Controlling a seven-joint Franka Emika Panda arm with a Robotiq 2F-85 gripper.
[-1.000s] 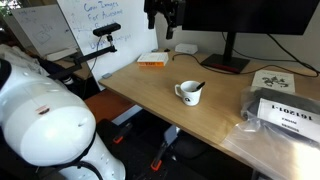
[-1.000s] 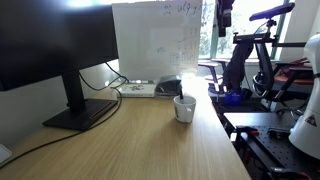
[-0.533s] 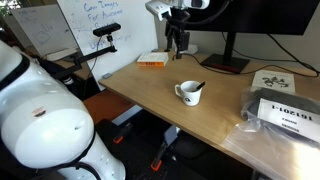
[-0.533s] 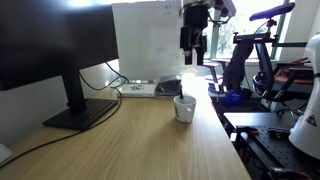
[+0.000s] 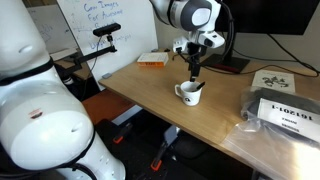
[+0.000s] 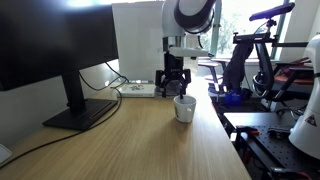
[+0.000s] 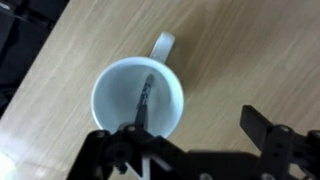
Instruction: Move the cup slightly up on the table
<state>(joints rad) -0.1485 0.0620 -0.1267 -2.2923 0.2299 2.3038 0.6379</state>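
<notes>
Hovering just above the cup [image 5: 189, 94] on the table [image 5: 140, 85], hand [image 5: 193, 76] wide open.

You get little to read here. Left of the monitor [image 5: 280, 18], the whiteboard [image 5: 105, 25] carries handwritten lines, too blurred to make out. Below the monitor, on the desk [image 5: 150, 88], the white label [image 5: 290, 112] on the dark bag [image 5: 249, 108] shows a row of bold characters, not legible with certainty.
</notes>
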